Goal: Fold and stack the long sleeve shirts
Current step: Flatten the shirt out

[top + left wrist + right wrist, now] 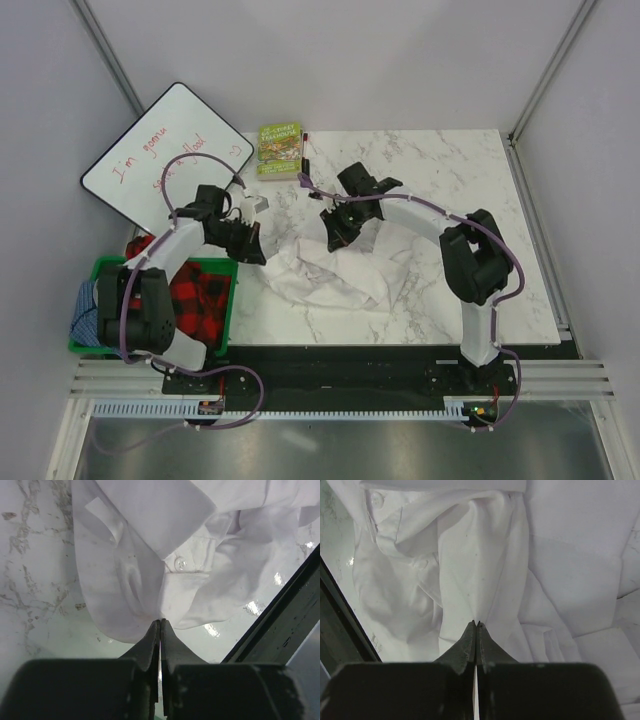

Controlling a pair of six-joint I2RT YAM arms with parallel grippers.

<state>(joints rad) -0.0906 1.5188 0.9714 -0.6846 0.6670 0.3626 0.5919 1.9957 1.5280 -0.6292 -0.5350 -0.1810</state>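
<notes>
A plain white button-front long sleeve shirt (335, 275) lies crumpled on the marble table, near the front edge. My left gripper (254, 247) is shut on the shirt's left edge; in the left wrist view its jaws (160, 621) pinch a fold of white cloth (150, 555) with a button showing. My right gripper (333, 237) is shut on the shirt's upper part; in the right wrist view its closed tips (476, 623) grip a ridge of the white cloth (485, 555).
A green book (280, 149) lies at the table's far left. A whiteboard (165, 158) leans beyond the left edge. A green bin (222, 312) with red plaid and blue cloth stands left of the table. The table's dark front edge (280, 615) runs close to the shirt.
</notes>
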